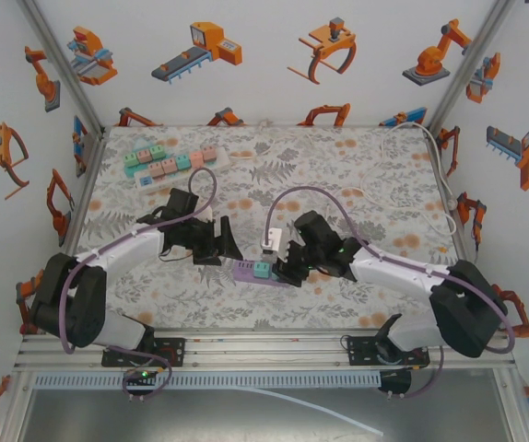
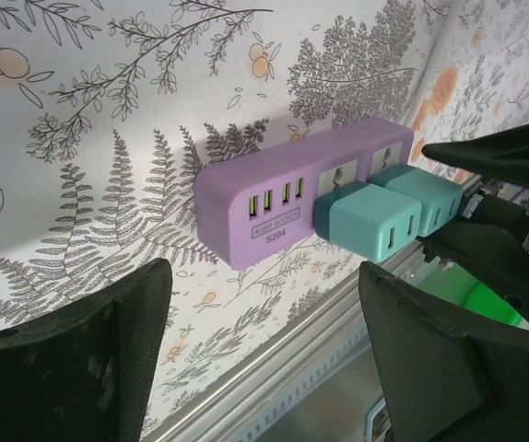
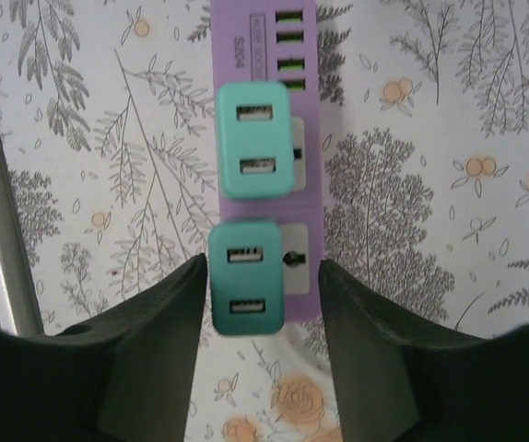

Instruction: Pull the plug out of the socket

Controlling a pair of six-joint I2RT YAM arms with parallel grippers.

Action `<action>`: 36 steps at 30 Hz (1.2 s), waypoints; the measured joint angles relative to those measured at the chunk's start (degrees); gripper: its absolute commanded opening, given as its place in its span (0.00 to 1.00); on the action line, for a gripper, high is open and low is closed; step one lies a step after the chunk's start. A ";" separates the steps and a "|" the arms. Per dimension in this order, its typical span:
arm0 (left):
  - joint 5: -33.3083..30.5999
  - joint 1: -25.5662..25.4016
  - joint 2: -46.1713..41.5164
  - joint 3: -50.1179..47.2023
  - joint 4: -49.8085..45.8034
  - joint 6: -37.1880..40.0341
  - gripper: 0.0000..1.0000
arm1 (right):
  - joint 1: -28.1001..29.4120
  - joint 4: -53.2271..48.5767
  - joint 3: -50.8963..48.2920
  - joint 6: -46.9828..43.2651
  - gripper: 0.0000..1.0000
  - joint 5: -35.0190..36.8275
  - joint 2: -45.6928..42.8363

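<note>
Jaws first: left gripper (image 2: pixel 263 295) is wide apart with nothing between its fingers (image 2: pixel 108 341). It hangs just off the USB-port end of the purple power strip (image 2: pixel 274 198), not touching it.

Right gripper (image 3: pixel 263 276) is apart too, straddling the end teal plug (image 3: pixel 246 276), the one in the strip's socket farthest from the USB ports. On the side where the plugs overhang the strip, one finger sits right at the plug's flank and looks to be touching. The other finger lines up with the strip's opposite long edge, with a visible gap to the plug. So it is bracketing the plug, not clamped.

Both plugs sit seated in the strip. The second teal plug (image 3: pixel 255 138) is in the next socket, toward the USB ports, just beside the end one.

Top view: the strip lies flat on the floral table cover (image 1: pixel 366 184), between the two grippers. A second strip (image 1: pixel 168 164), loaded with pastel plugs, lies well away from the purple strip on the far side, toward the left arm. A white cable (image 1: pixel 435 166) runs well apart from the strip, on the right arm's side.
</note>
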 measured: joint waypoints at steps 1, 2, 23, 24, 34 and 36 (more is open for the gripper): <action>0.02 0.00 0.26 0.00 0.04 -0.11 0.70 | 0.02 0.68 0.37 -0.59 0.40 -0.39 0.87; 0.04 0.00 0.66 0.02 0.04 -0.24 0.69 | 0.04 0.94 0.63 -0.92 0.36 -0.68 1.51; -7.13 -0.20 10.71 3.10 -0.39 -7.98 0.45 | -1.07 0.31 9.88 -8.85 0.25 -6.19 12.09; -7.32 -0.26 10.67 3.10 -0.46 -8.04 0.45 | -1.18 0.09 10.16 -8.90 0.25 -6.34 12.35; -13.18 -2.86 11.17 6.34 -5.11 -8.83 0.43 | -3.26 -0.68 11.63 -6.19 0.24 -9.42 13.49; -14.19 -3.32 11.23 6.78 -5.88 -9.14 0.43 | -3.54 -0.92 11.93 -6.03 0.24 -10.01 13.49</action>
